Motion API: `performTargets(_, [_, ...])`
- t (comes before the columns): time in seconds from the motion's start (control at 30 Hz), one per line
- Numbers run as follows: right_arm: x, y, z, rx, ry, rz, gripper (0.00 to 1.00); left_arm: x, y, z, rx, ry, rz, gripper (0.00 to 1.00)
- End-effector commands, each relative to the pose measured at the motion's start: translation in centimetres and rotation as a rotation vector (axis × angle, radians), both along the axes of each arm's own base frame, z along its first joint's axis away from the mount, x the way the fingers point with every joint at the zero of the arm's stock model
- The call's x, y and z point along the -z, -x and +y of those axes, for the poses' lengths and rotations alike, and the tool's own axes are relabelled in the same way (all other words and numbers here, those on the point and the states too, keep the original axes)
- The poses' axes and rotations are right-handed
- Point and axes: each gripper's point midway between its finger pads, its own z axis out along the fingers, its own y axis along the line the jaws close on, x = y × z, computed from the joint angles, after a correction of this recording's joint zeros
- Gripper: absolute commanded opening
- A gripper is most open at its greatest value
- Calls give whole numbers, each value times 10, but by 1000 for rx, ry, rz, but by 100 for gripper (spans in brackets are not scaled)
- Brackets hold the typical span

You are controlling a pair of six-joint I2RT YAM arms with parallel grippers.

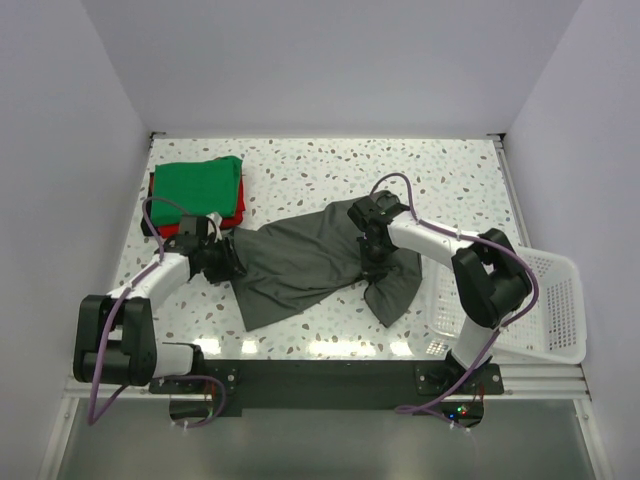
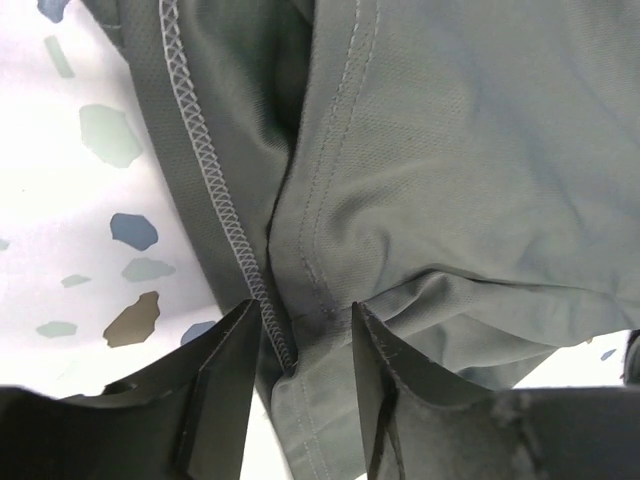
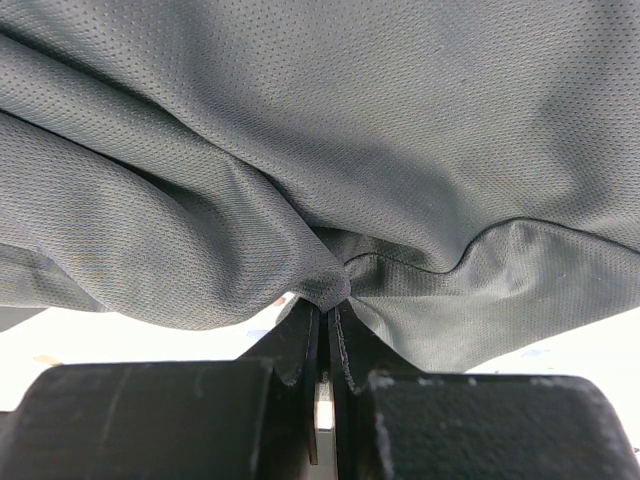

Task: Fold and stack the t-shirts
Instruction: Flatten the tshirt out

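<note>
A dark charcoal-grey t-shirt [image 1: 300, 265] lies spread and rumpled across the middle of the table. My left gripper [image 1: 228, 258] is at its left edge. In the left wrist view its jaws [image 2: 305, 345] stand apart astride a stitched hem of the grey t-shirt [image 2: 450, 180], and the cloth between them looks unpinched. My right gripper [image 1: 372, 262] sits over the shirt's right part. It is shut [image 3: 327, 305] on a bunched fold of the grey cloth [image 3: 350, 130]. A folded green t-shirt [image 1: 200, 185] rests on a folded red one [image 1: 238, 212] at the back left.
A white mesh basket [image 1: 555, 300] stands at the table's right edge, beside the right arm's elbow. The speckled tabletop [image 1: 430, 170] shows behind the shirt. Walls close in the table at the back and on both sides.
</note>
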Motion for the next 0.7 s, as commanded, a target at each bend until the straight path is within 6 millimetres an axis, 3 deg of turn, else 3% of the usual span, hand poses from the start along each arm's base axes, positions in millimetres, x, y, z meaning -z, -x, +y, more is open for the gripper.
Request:
performTargets(0.0, [-4, -8, 10, -9, -43, -25, 0, -6, -11, -7, 1, 39, -51, 45])
performTargets(0.43, [-3, -7, 11, -4, -51, -25, 0, 6, -7, -11, 14, 62, -13, 39])
performTargets(0.6, [-4, -7, 12, -4, -57, -26, 0, 3, -14, -16, 21, 87, -46, 25])
performTargets(0.67, [-6, -8, 12, -5, -64, -30, 1, 1, -16, -20, 33, 110, -53, 12])
